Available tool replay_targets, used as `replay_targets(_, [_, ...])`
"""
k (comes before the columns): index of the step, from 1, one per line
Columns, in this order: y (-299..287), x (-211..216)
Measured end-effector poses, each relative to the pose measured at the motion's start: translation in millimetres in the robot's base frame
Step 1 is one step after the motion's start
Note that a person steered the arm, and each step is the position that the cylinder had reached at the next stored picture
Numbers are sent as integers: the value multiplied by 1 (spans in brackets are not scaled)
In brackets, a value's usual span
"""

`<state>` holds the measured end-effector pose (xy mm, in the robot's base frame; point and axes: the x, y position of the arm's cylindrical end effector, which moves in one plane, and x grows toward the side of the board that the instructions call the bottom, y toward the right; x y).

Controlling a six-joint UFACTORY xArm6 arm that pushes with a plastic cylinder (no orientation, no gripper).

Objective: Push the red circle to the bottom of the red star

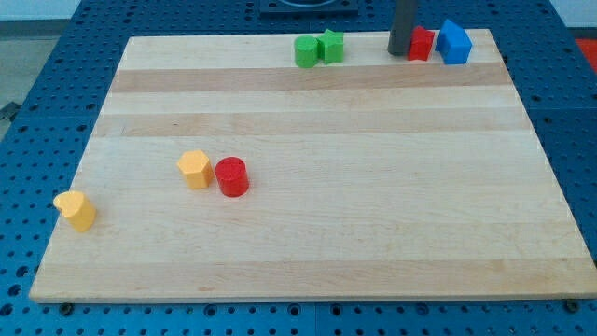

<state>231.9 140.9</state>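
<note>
Dark rod at the upper right of the frame: my tip (401,52), with no jaws to part or close, touches the red star (422,43). Far off, lower left of centre, sits the red circle (231,176) beside a yellow block (194,169).

A lab or robotics test bench: a pale wooden board (308,187) lies on a blue perforated mounting table (56,84), its hole grid showing from nine to three o'clock.
</note>
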Motion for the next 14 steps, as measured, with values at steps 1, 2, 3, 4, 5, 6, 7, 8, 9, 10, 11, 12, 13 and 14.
replay_targets(1, [-3,0])
replay_targets(2, [-35,12])
replay_targets(3, [-50,69])
replay_targets(4, [-53,102])
replay_targets(5, [-54,105])
replay_targets(6, [-51,165])
replay_targets(7, [-50,239])
replay_targets(8, [-89,262])
replay_targets(9, [-166,304])
replay_targets(10, [-253,323])
replay_targets(11, [-296,308])
replay_targets(12, [-288,278])
replay_targets(13, [-233,255])
replay_targets(14, [-167,220])
